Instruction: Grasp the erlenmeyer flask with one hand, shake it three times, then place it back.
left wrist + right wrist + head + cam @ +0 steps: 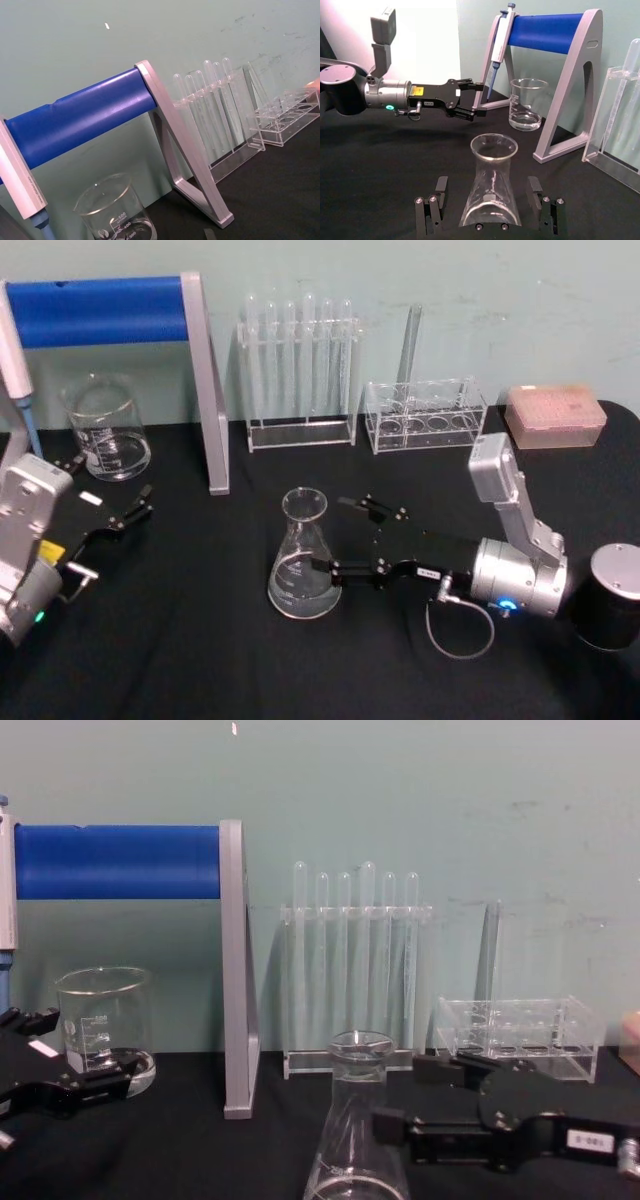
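The clear erlenmeyer flask (303,558) stands upright on the black table, in the middle and toward the front. It also rises at the bottom centre of the chest view (357,1130). My right gripper (333,537) reaches in from the right, low over the table, and is open. In the right wrist view the flask (492,175) stands between the two fingers (438,199), with a gap on each side of the glass. My left gripper (113,485) rests open at the left edge near the beaker, holding nothing.
A glass beaker (107,430) stands at the back left beside a blue-barred pipette stand (100,310). Along the back wall are a test tube rack (298,370), a lower clear rack (425,415) and a pink box (555,415). A black cylinder (612,595) sits at the right edge.
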`<action>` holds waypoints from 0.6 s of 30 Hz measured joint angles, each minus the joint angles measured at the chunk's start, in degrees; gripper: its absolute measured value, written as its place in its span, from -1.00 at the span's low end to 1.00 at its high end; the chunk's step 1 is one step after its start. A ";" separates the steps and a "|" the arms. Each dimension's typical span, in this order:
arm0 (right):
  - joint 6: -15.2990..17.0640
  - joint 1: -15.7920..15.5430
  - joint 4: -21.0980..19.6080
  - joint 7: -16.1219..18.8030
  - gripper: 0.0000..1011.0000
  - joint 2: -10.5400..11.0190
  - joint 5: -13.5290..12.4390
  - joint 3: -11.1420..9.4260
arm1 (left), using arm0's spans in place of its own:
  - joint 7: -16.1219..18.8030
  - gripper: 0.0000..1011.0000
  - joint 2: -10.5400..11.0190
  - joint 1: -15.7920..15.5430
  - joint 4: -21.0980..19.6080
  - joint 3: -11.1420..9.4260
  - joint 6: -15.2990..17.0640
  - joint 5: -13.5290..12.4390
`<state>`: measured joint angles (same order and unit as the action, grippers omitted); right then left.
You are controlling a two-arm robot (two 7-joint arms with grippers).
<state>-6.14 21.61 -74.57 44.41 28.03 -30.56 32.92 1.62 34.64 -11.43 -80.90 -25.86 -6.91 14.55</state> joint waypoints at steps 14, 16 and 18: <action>-1.15 4.00 5.61 1.78 0.98 -3.52 0.34 1.06 | 0.00 0.98 0.00 0.00 0.00 0.00 0.00 0.00; -1.26 4.54 6.28 2.14 0.98 -3.96 0.35 1.25 | 0.00 0.98 0.00 0.00 0.00 0.00 0.00 0.00; -1.38 4.95 6.83 2.47 0.98 -4.31 0.35 1.42 | 0.00 0.98 0.00 0.00 0.00 0.00 0.00 0.00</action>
<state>-7.52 26.56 -67.74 46.88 23.72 -30.21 34.34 1.62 34.65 -11.43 -80.90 -25.86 -6.91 14.55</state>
